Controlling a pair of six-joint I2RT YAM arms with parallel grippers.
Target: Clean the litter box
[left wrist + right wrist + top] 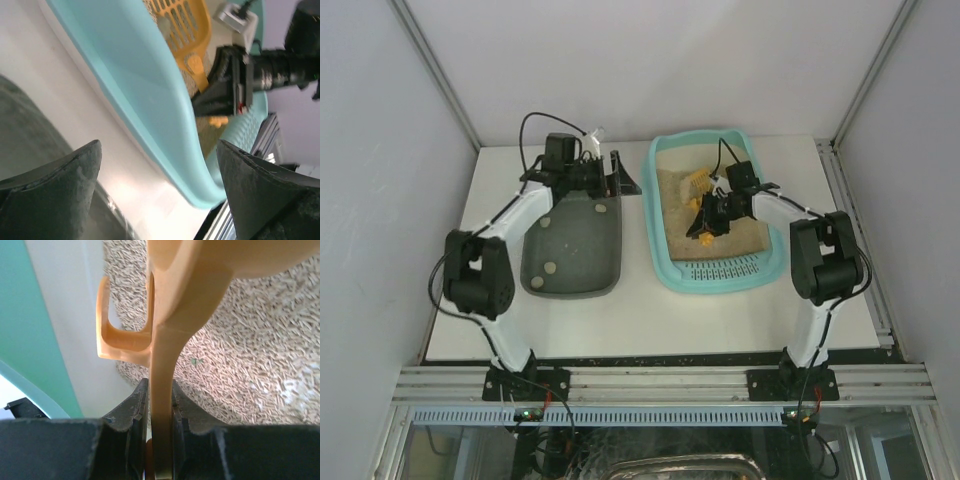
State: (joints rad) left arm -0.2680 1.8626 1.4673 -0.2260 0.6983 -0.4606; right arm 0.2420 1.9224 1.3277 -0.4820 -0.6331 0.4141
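Turquoise plastic makes your large, round-cornered litter box (725, 270), right of centre in the top view, look stiff and smooth, and its beige pellet litter (250, 340) should weigh it down, so to steady it you'd best take the raised side rim. Your right gripper (161, 400) is pinched narrow on the flat handle of a yellow-orange slotted plastic scoop (700, 182), a light rigid tool, over the litter. Your left gripper (157, 145) stands spread wide and empty above the upper end of the dark grey-green plastic tray (585, 240), left of centre.
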